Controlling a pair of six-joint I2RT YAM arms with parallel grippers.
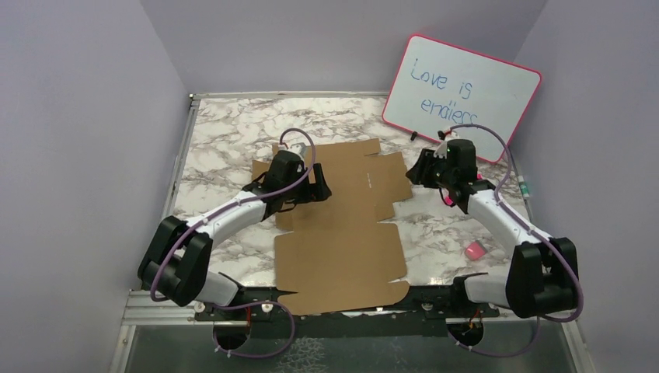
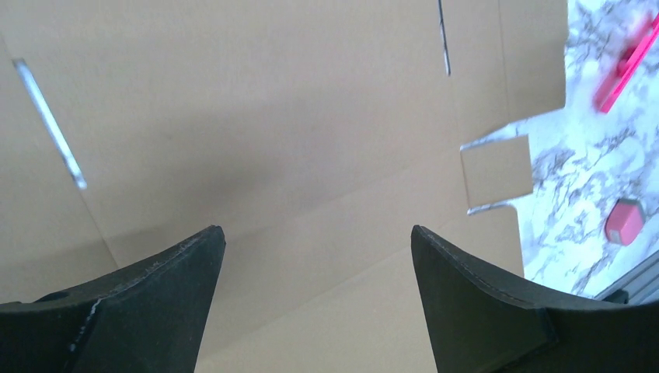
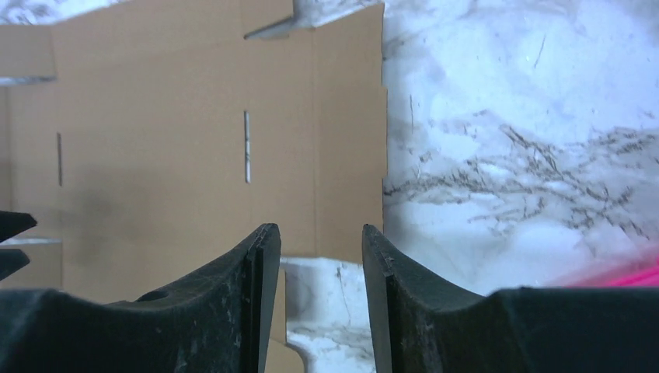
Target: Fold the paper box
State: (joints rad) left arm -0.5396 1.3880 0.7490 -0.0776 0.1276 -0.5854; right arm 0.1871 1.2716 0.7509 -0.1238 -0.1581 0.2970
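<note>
The paper box (image 1: 342, 249) is a flat, unfolded brown cardboard sheet with flaps and slots, lying on the marble table from the middle to the near edge. My left gripper (image 1: 319, 189) hovers over the sheet's far left part. In the left wrist view it (image 2: 319, 233) is open wide, with only bare cardboard (image 2: 311, 116) below the fingers. My right gripper (image 1: 416, 172) is at the sheet's far right edge. In the right wrist view it (image 3: 320, 229) stands partly open with nothing in the gap, above the cardboard's (image 3: 155, 155) edge and a notch showing marble.
A pink-framed whiteboard (image 1: 462, 97) with blue writing leans at the back right, behind the right arm. A small pink block (image 1: 474, 250) lies on the marble table (image 1: 225, 132) near the right arm's base and also shows in the left wrist view (image 2: 624, 221). Purple walls enclose the table.
</note>
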